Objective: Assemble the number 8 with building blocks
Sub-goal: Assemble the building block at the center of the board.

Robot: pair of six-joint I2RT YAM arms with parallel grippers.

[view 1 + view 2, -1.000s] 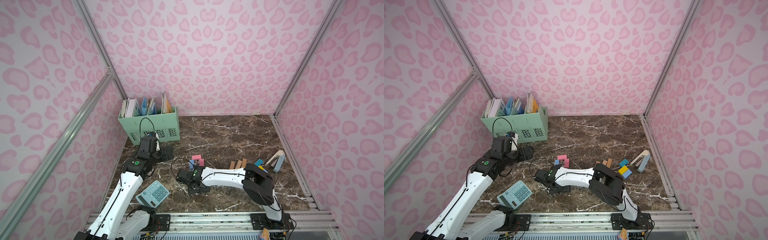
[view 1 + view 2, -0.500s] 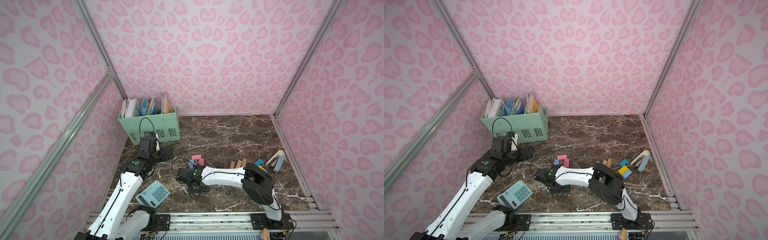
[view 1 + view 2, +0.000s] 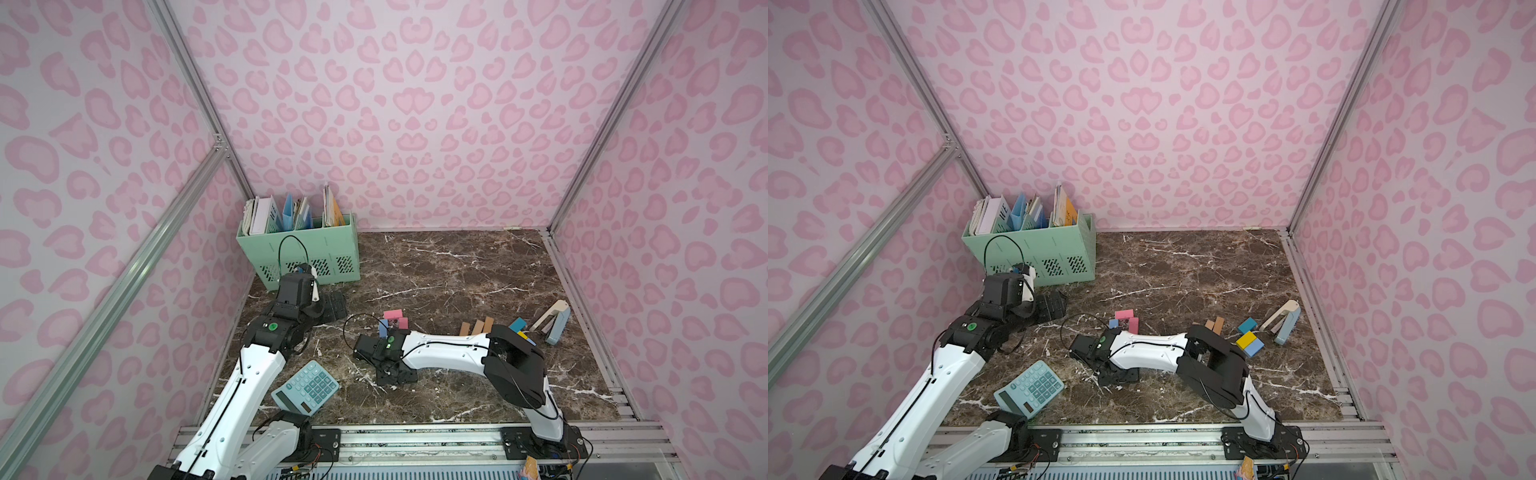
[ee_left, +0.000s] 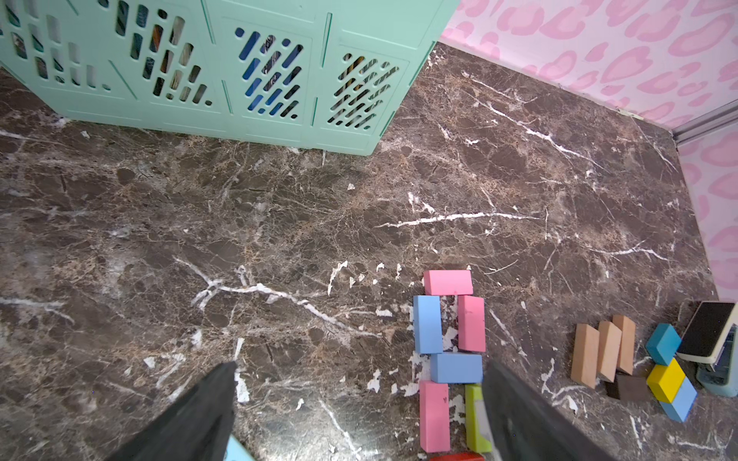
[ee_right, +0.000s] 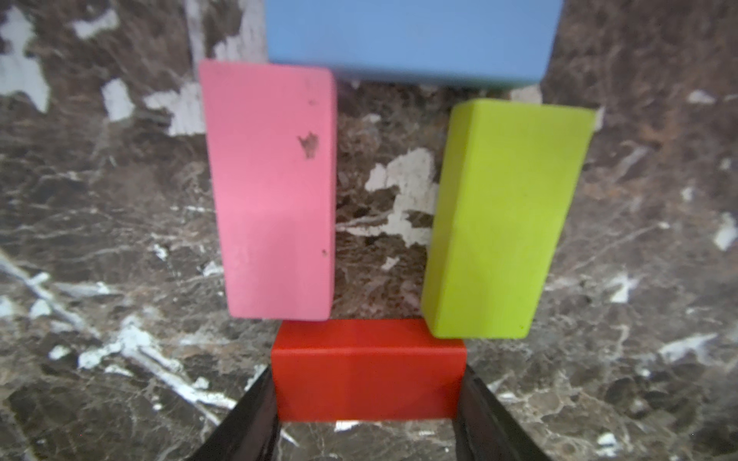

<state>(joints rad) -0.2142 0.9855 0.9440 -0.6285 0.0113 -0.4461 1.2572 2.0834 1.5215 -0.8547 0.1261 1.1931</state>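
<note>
Right gripper clamped on red block, flat on table at 6 o'clock end of figure, butting pink block and green block. Blue block blurry, cropped. Both top views: right arm covers lower loop lol. Left gripper wide, empty. Around figure: spare blocks 3 o'clock, calculator 8 o'clock, file basket 11 o'clock.

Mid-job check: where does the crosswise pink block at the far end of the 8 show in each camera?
Top view: pink block, just beyond the right arm at its wrist.
Top view: pink block, same spot, past the wrist.
Left wrist: pink block, capping the figure's far loop.
Right wrist: not in it; the red block sits between the jaws.
Landmark: mint file crate, in both top views and the left wrist view.
</note>
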